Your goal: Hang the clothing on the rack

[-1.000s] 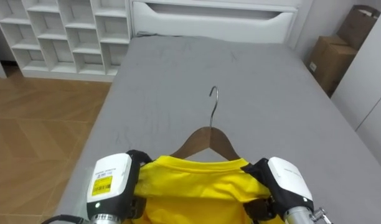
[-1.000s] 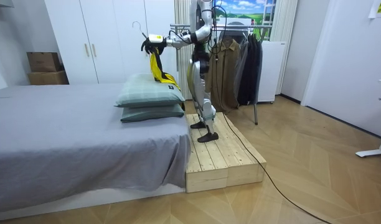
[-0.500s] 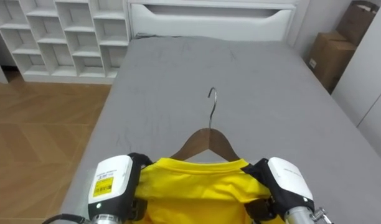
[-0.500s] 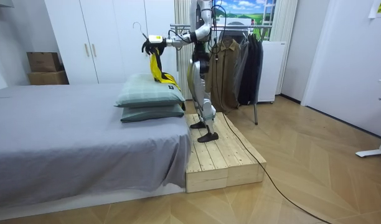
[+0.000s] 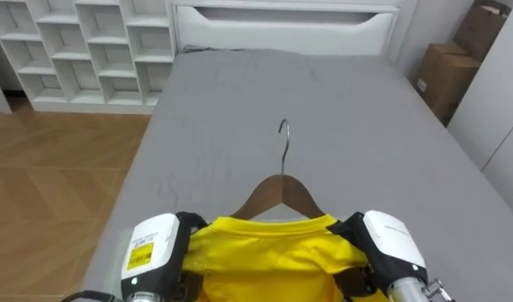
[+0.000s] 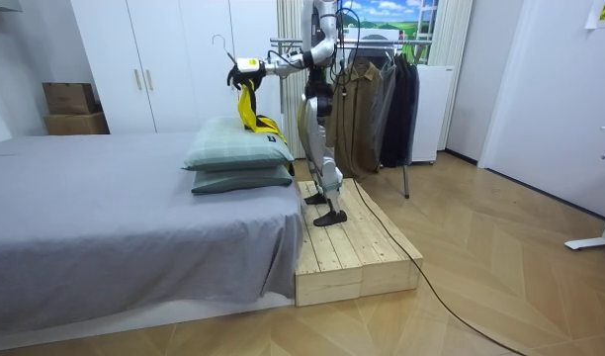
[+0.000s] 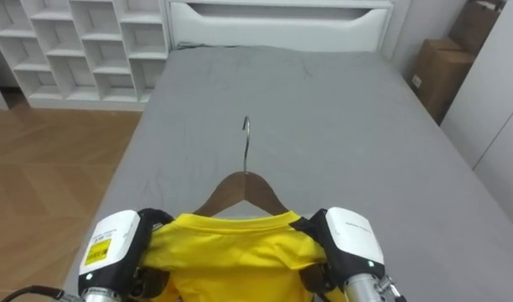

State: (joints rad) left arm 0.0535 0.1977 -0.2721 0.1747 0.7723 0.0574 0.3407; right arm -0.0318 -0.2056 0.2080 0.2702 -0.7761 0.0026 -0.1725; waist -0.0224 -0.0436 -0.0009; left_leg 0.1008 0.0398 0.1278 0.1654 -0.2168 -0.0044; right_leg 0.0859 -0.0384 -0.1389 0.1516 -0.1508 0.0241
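A yellow shirt (image 5: 269,247) hangs on a wooden hanger (image 5: 282,189) whose metal hook (image 5: 284,134) points away from me over the grey bed (image 5: 323,101). My left hand (image 5: 152,252) grips the shirt's left shoulder and my right hand (image 5: 391,243) grips its right shoulder, dark fingers curled into the cloth at each hanger end. In the room view I stand on a wooden platform (image 6: 352,252) beside the bed, both arms stretched out over the pillows (image 6: 238,153), the shirt (image 6: 247,107) dangling from my hands.
Behind me stands a clothes rail with dark garments (image 6: 382,99). A white wardrobe (image 6: 174,59) lines the wall. White cube shelves (image 5: 89,42) and cardboard boxes (image 5: 445,80) flank the bed's far end; wooden floor lies to its left.
Both hands with the shirt and hanger have drawn back slightly towards my body; the grip is unchanged.
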